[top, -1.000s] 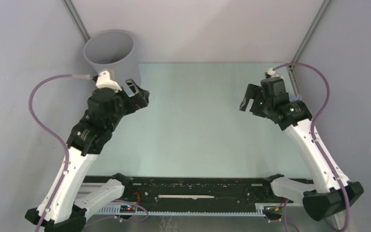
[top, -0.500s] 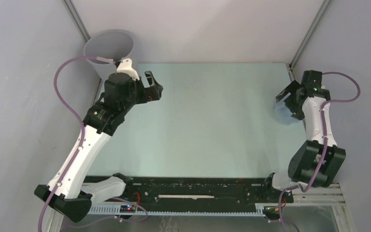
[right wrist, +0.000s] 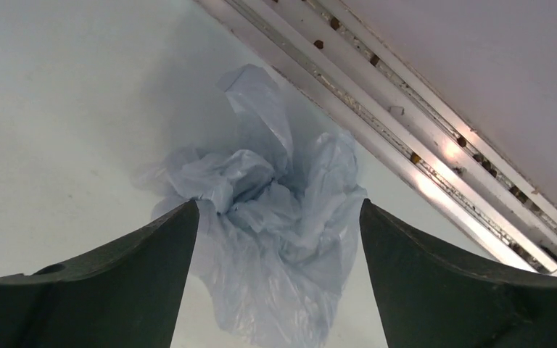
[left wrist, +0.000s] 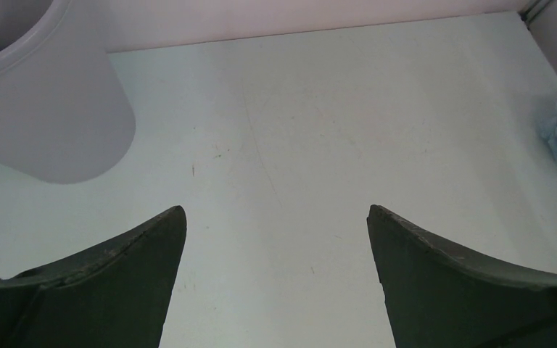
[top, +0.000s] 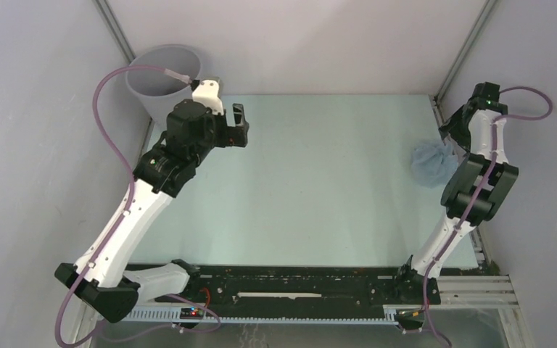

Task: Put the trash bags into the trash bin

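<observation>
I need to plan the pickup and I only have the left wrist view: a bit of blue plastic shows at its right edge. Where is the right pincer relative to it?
Observer: The right pincer points down at the bag, jaws open, the bag showing between them.
Operator: How does the bag lie?
Observer: Crumpled in a heap on the table, close beside the metal rail at its edge.
Operator: And the bin, is its top open?
Observer: Yes, it faces up, with no lid, in the far left corner.
</observation>
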You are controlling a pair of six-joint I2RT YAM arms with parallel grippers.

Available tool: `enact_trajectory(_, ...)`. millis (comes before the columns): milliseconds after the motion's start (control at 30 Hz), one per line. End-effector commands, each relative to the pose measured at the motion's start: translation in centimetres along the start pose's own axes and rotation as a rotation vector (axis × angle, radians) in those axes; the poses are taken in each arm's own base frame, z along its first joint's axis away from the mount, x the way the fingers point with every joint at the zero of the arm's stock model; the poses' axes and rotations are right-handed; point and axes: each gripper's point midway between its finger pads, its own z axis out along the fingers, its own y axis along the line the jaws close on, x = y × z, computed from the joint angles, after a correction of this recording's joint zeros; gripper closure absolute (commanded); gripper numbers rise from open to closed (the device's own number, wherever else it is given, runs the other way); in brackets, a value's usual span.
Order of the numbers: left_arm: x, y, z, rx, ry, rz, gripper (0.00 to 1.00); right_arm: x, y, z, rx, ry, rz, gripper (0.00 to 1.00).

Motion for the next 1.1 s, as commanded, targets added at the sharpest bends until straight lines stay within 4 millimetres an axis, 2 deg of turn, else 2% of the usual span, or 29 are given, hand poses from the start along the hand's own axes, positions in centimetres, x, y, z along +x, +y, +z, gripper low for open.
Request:
enact_trajectory(0, -3.4, -0.9, -0.7, 0.025, -0.091, 0.071, 0.0, 1.4, 1.2, 0.8, 0.016, 0.063, -0.133, 0.11)
enact_trajectory(133, -4.0, -1.4, -0.6, 0.038, -0.1, 0.063, 0.0, 4.9, 4.0, 0.9, -0.093, 0.12, -0.195, 0.14)
enact_trajectory(233, -4.3, -2.0, -0.3, 0.059, -0.101, 0.044, 0.0, 7.6, 5.3, 0.3, -0.117, 0.153, -0.235, 0.16)
enact_trajectory(333, -4.5, -2.9, -0.4, 0.095, -0.1, 0.011, 0.0, 11.4, 6.9, -0.7, -0.163, 0.201, -0.303, 0.18)
enact_trajectory(467, -4.1, -4.0, -0.5, 0.144, -0.079, -0.07, 0.0, 18.2, 10.5, -3.4, -0.297, 0.266, -0.408, 0.18)
enact_trajectory(633, -3.0, -5.5, -0.4, 0.192, -0.021, -0.213, 0.0, 27.0, 14.2, -8.4, -0.415, 0.308, -0.693, 0.2)
enact_trajectory(733, -1.4, -6.2, -0.2, 0.195, 0.057, -0.331, 0.0, 31.2, 15.9, -12.3, -0.504, 0.305, -0.83, 0.2)
enact_trajectory(833, 1.2, -6.6, -0.1, 0.188, 0.147, -0.438, 0.0, 34.2, 17.2, -16.0, -0.608, 0.285, -0.927, 0.18)
enact_trajectory(933, 3.9, -6.7, -0.6, 0.175, 0.214, -0.548, 0.0, 36.0, 18.0, -18.5, -0.695, 0.296, -0.961, 0.17)
enact_trajectory(1067, 7.1, -6.3, -2.2, 0.167, 0.264, -0.65, 0.0, 36.6, 18.4, -21.5, -0.787, 0.287, -0.947, 0.18)
